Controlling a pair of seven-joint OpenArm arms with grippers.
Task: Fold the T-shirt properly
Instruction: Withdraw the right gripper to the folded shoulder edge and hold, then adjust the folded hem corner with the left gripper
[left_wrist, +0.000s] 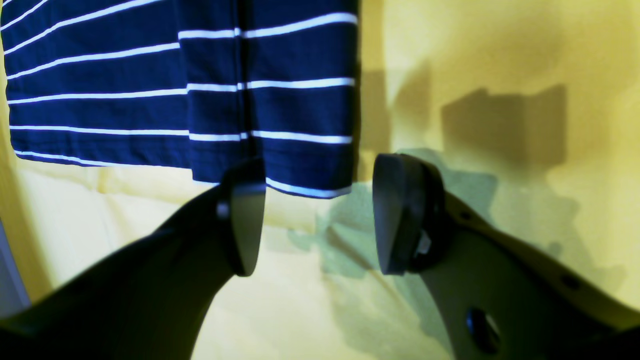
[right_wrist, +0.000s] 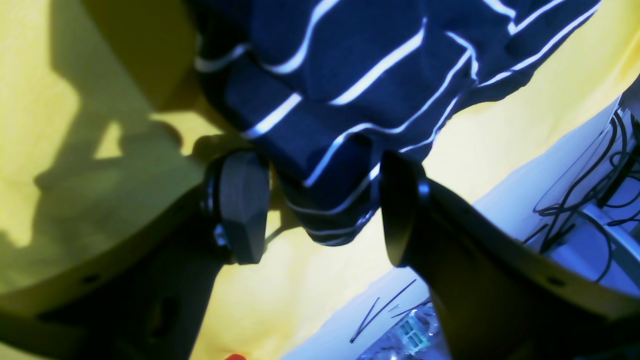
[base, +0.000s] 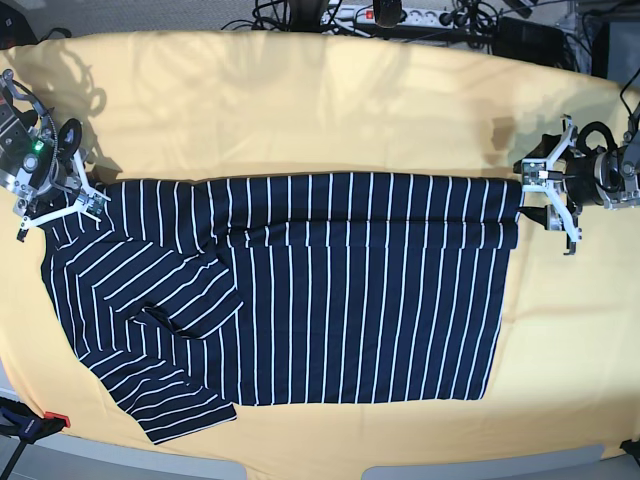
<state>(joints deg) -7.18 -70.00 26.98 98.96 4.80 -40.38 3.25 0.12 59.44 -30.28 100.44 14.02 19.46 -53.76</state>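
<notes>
The dark navy, white-striped cotton T-shirt (base: 330, 300) is judged soft and limp, best taken at its far folded edge; it is spread on the yellow cloth (base: 300, 100), one long side folded over; both the left gripper (base: 545, 197) and right gripper (base: 62, 190) are held spread, nothing pinched

T-shirt (base: 330, 300): dark navy, thin evenly spaced white stripes, short sleeves. Lies flat across the table, long axis left-right in the base view, hem end at right, shoulders at left. Far long edge folded over toward the middle as a narrow band. One sleeve folded over the body at left; the other sticks out at lower left.
</notes>
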